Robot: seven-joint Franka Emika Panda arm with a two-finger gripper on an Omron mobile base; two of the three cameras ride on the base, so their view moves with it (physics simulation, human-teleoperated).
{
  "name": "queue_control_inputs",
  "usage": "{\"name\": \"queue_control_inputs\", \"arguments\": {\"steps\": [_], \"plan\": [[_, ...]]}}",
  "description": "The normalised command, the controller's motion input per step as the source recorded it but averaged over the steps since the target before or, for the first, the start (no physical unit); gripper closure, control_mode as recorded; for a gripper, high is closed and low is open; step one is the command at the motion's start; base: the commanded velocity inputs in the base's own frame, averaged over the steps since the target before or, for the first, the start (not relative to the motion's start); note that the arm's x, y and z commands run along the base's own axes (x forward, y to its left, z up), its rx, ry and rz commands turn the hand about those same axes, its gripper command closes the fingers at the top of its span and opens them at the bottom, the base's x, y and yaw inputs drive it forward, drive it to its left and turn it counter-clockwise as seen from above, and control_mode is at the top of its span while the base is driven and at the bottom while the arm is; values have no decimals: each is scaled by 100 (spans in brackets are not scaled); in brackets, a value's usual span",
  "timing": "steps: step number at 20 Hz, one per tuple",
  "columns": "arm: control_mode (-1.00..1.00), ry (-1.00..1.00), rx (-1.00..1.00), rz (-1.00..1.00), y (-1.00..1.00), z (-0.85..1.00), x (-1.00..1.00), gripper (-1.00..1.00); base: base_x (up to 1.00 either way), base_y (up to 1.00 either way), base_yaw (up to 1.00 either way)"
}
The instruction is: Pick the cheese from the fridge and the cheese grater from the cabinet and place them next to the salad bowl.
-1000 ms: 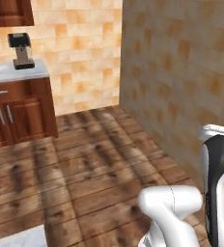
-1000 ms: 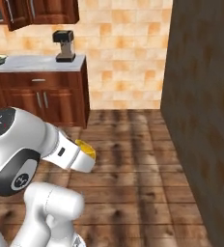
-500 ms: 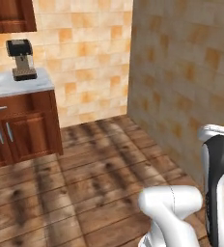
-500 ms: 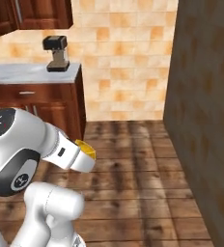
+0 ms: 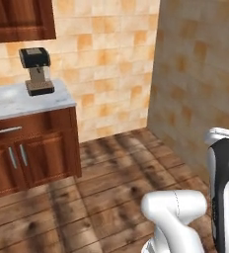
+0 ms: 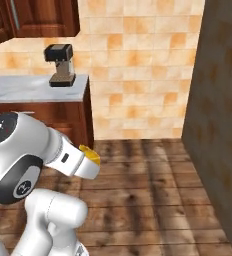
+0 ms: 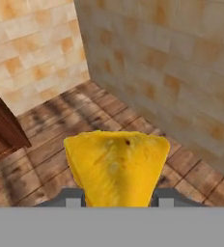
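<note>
We are facing a tiled corner with a wooden floor (image 5: 111,173), the arm tucked low over the base. To one side, the counter (image 5: 18,99) is carrying a coffee machine (image 5: 36,70), with wooden base cabinets (image 5: 22,153) under it and a wall cabinet (image 5: 18,20) above. The cheese (image 7: 116,166) is sitting in the pincer (image 7: 116,195), which is clamping the wedge between its tips; its yellow edge is peeking out in the right base view. We are judging this the carrying step: next, finding the salad bowl and setting the cheese beside it. Cabinets and a drawer are showing.
</note>
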Motion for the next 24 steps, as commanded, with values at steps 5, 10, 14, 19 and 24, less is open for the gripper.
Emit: {"name": "queue_control_inputs", "arguments": {"steps": [5,10,14,19,24], "plan": [[100,0,0,0,0,0,0,100,100,100,0],[100,0,0,0,0,0,0,100,100,100,0],[100,0,0,0,0,0,0,100,72,100,0],[100,0,0,0,0,0,0,100,17,100,0],[100,0,0,0,0,0,0,100,27,100,1]]}}
